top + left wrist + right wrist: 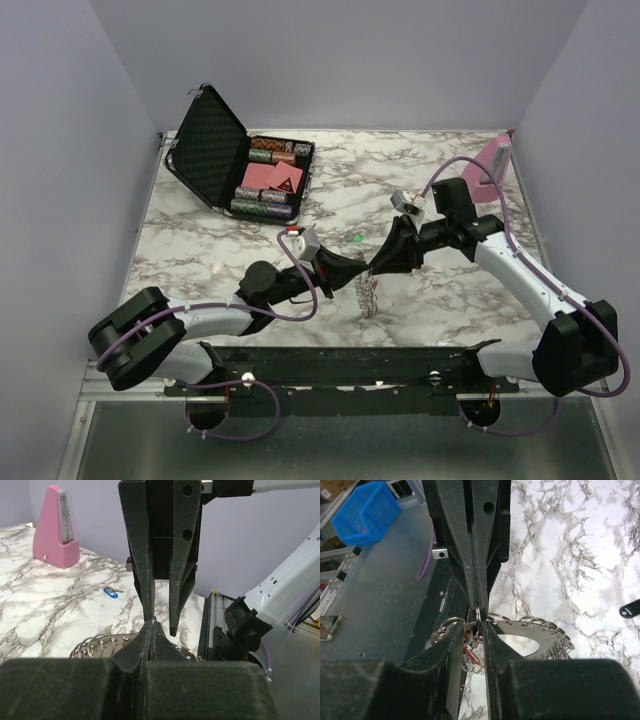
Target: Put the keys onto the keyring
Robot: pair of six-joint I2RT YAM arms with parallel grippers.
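Left jaws pinching keyring [368,292], strand drooping downward

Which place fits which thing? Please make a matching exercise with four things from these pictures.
Things:
1. keyring
2. blue-tagged key
3. pink metronome
4. black case

Places:
A. far right corner of the table
B. far left of the table, lid open
C. mid-table, where the two arms' jaws meet
D. lying flat on the marble, just beyond the jaws

Pairs: 1-C, 2-D, 3-A, 4-B
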